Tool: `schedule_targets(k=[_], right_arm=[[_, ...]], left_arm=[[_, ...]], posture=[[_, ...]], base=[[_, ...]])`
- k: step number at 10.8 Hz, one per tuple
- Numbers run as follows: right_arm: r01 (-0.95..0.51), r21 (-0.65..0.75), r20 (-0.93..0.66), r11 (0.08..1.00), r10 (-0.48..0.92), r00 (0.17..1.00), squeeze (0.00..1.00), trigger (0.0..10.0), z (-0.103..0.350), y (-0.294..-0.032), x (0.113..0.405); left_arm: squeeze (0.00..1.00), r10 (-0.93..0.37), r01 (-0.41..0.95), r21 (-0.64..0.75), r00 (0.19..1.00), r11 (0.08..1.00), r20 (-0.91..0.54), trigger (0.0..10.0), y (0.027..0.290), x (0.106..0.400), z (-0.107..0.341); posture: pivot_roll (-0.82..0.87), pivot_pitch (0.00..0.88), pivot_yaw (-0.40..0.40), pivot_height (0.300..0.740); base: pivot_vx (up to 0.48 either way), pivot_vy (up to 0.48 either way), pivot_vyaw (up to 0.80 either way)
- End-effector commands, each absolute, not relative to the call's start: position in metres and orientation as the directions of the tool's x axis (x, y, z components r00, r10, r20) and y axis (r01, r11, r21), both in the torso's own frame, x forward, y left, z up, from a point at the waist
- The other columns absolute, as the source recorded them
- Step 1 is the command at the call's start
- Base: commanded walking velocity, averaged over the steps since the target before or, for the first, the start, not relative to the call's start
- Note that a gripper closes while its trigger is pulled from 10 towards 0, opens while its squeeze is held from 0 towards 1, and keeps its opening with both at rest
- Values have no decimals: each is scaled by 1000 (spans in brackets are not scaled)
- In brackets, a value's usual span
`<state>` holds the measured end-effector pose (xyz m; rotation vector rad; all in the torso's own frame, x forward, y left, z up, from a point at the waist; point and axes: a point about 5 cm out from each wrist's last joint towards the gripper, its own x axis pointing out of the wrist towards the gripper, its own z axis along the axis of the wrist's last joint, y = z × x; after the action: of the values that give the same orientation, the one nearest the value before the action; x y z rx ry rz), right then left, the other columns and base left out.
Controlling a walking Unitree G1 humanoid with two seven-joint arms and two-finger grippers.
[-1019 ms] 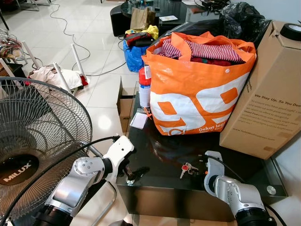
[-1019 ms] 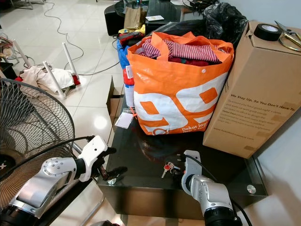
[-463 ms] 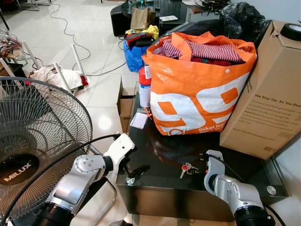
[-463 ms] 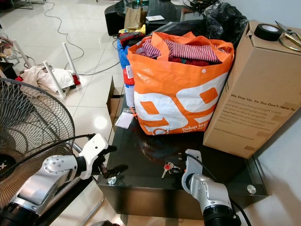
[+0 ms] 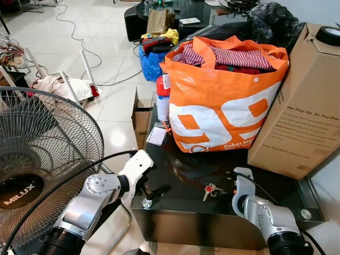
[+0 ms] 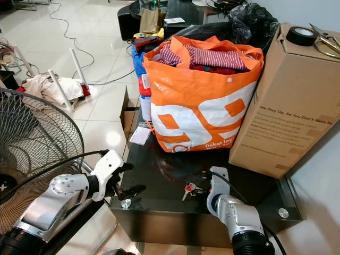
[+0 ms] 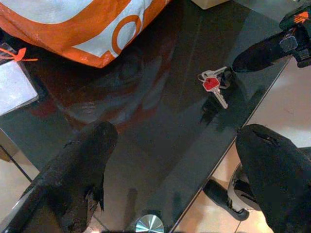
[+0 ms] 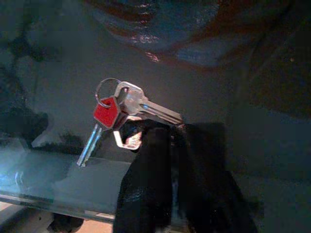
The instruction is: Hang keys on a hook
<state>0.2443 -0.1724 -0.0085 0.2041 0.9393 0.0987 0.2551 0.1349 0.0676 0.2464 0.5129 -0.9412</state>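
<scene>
From the left eye, the keys (image 5: 210, 189) lie on the dark glass surface (image 5: 180, 204) near its front edge, in front of the orange bag (image 5: 223, 101), with the right hand (image 5: 229, 187) just beside them. In the left wrist view, the left hand (image 7: 180, 174) hangs open over the surface. In the right wrist view, the right hand's closed fingers (image 8: 160, 189) touch the red-capped keys

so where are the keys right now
The keys lie on the black glass table near its front edge, just left of the right gripper, before the orange bag.
</scene>
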Motion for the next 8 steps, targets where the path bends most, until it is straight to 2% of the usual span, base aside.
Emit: schedule_targets(k=[1,3,5,6,8], right_arm=[[-8,238,-770,971,194,608,1000,10000,-4,-170,248],[-33,247,-765,968,215,607,1000,10000,-3,-166,248],[-35,197,-778,980,178,603,1000,10000,-5,-168,249],[-38,190,-782,981,174,598,0,10000,-7,-167,249],[-44,188,-785,981,177,594,0,10000,-8,-165,249]], left_arm=[[0,-699,818,-11,485,575,-526,10000,136,258,68],[0,-700,819,-11,483,574,-525,10000,136,258,68],[0,-701,820,-10,483,572,-525,10000,136,259,68],[0,-701,820,-10,482,572,-526,10000,136,259,68],[0,-701,821,-10,481,571,-526,10000,137,258,67]], posture=[[-103,0,4,740],[-103,0,4,740],[-103,0,5,740],[-102,0,4,740],[-100,0,4,740]], base=[[0,0,0],[0,0,0],[0,0,0],[0,0,0],[0,0,0]])
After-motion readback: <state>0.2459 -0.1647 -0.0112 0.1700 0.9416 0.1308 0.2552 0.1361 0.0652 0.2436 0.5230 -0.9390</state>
